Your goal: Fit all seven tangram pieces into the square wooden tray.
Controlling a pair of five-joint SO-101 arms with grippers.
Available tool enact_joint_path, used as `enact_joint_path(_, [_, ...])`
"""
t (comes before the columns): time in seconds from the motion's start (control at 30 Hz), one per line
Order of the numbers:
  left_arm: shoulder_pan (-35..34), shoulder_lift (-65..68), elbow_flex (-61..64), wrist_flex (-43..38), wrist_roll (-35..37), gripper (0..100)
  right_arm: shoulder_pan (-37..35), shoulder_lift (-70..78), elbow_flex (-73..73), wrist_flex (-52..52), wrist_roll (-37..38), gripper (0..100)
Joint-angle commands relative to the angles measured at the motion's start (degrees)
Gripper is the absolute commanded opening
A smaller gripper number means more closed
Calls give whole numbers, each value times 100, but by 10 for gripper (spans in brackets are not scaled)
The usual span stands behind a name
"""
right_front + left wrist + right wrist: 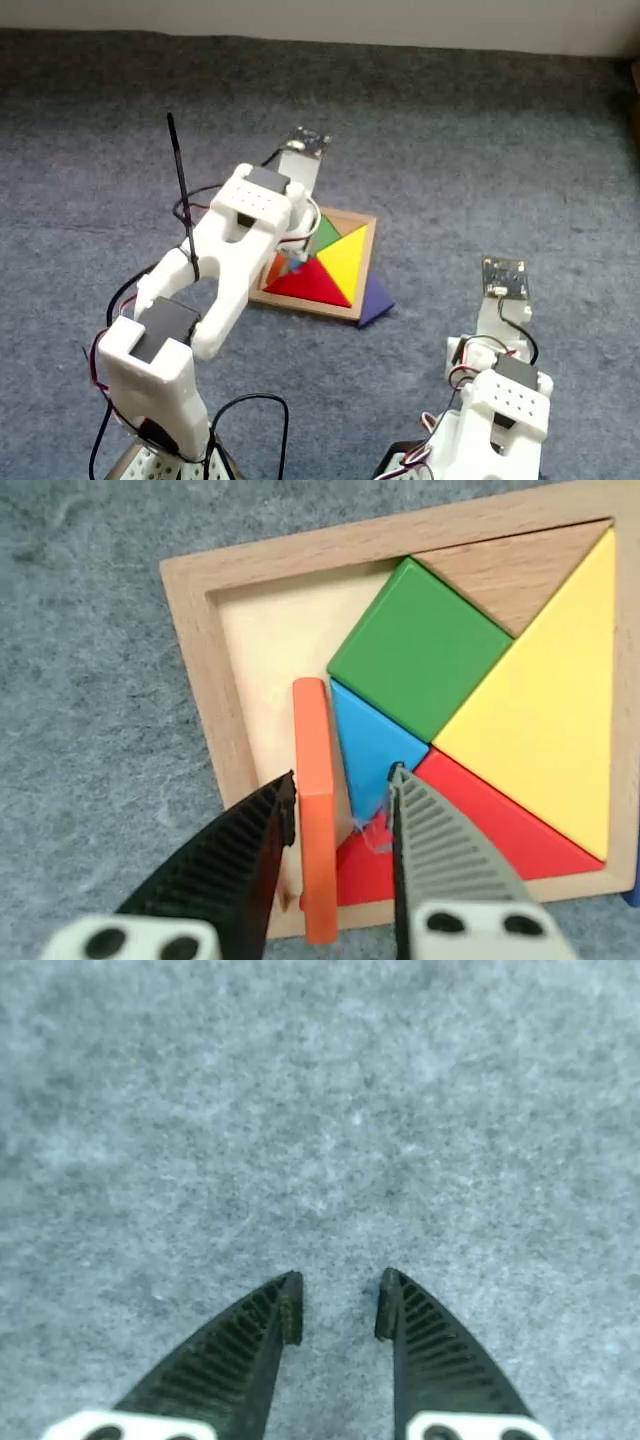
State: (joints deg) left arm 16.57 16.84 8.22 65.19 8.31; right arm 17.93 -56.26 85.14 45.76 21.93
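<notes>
Left fingers (250, 850) apart, straddling the orange piece (312, 780), which stands on edge in the tray (190, 600), left side, against the blue triangle (370, 740). Risk: a push jams it instead of laying it flat. Purple piece (377, 298) lies outside, near right corner. Right fingers (240, 1350) apart over bare desk.

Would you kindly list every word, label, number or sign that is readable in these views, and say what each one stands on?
None: no readable word, number or sign appears in any view.
The wooden tray and the coloured tangram pieces bear no print.
The small circuit boards on the arms' wrists: anything on them is too small to read.
</notes>
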Motion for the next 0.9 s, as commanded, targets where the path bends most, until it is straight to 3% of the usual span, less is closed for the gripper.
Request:
enact_joint_path(0.0, [22,-259,-31,-70,35,167,171,31,-22,-84,-9,134])
enact_joint_path(0.43, [-690,-268,-48,-53,26,164,171,31,-22,-84,-9,134])
enact_joint_path(0.87, [-936,-330,-84,-18,26,164,171,31,-22,-84,-9,134])
